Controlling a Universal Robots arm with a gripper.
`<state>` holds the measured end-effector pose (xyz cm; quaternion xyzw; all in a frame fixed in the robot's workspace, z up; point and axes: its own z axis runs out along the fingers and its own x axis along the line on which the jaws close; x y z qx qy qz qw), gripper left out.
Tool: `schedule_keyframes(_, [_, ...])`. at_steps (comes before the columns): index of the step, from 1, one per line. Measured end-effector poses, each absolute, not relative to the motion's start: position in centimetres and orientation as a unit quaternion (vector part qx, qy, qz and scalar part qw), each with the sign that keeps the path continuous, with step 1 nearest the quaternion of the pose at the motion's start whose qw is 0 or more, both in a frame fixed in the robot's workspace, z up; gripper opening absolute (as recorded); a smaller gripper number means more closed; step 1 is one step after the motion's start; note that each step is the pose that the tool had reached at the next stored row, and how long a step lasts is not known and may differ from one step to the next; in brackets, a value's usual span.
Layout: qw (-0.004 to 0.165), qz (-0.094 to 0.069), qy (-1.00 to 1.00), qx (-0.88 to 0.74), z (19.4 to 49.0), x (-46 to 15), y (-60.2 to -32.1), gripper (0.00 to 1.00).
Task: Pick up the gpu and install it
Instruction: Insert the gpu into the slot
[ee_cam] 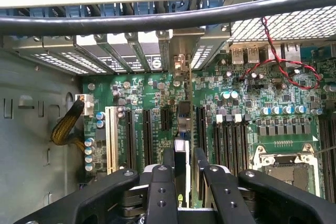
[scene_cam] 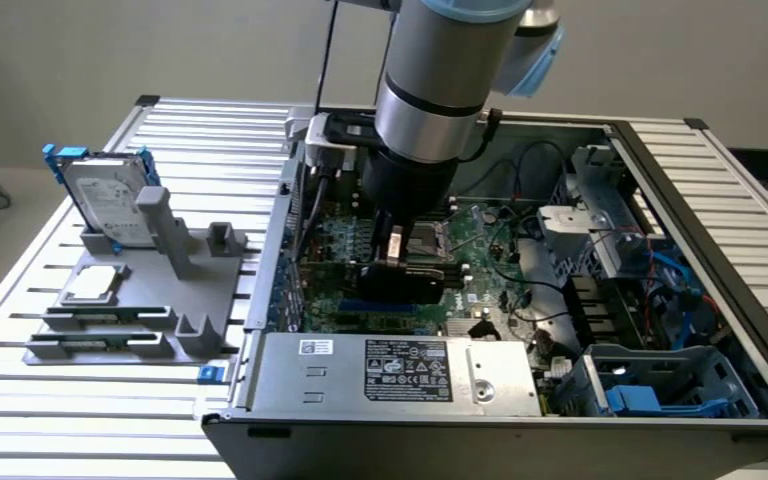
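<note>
Gripping what, your hand point(ee_cam: 184, 156)?
— The graphics card point(ee_cam: 181, 177), clamped on edge between the fingers point(ee_cam: 169, 163), directly below the hand inside the computer case point(scene_cam: 491, 450); its long axis runs parallel with the slots point(ee_cam: 147, 135).

The exterior camera stood high off the slatted aluminium bench point(scene_cam: 37, 400), looking steeply down from middling range. In its view the open dark-grey metal computer case point(scene_cam: 491, 445) spread from centre toward 4 o'clock, and the silver cylindrical robot arm point(scene_cam: 438, 90) entered at 12 o'clock. The wrist camera sat close inside the case, facing along its black jaws onto the green motherboard point(ee_cam: 247, 103). Both views shared that board.
</note>
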<state>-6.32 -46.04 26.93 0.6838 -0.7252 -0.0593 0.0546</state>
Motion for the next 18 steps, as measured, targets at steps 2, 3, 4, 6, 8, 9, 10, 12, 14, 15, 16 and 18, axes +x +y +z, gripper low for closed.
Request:
schedule_keyframes(2, [0.055,-0.060,-0.725,0.684,26.94,-6.32,-46.04,0.26])
schedule_keyframes(3, [0.056,-0.061,-0.725,0.684,26.95,-6.32,-46.03,0.26])
schedule_keyframes(4, [0.056,-0.061,-0.725,0.684,26.98,-6.32,-46.03,0.26])
schedule_keyframes(6, [0.056,-0.061,-0.725,0.684,27.07,-6.32,-46.03,0.26])
schedule_keyframes(8, [0.056,-0.061,-0.725,0.684,27.15,-6.26,-46.03,0.26])
schedule_keyframes(9, [0.056,-0.061,-0.725,0.684,27.18,-6.22,-46.03,0.26])
schedule_keyframes(10, [0.056,-0.061,-0.725,0.684,27.22,-6.17,-46.03,0.26])
schedule_keyframes(12, [0.056,-0.061,-0.725,0.684,27.29,-6.05,-46.03,0.26])
schedule_keyframes(14, [0.056,-0.061,-0.725,0.684,27.36,-5.98,-46.03,0.26])
schedule_keyframes(15, [0.056,-0.061,-0.725,0.684,27.38,-5.95,-46.03,0.26])
schedule_keyframes(16, [0.056,-0.061,-0.725,0.684,27.40,-5.94,-46.02,0.26])
schedule_keyframes(18, [0.056,-0.061,-0.725,0.684,27.44,-5.90,-46.01,0.26])
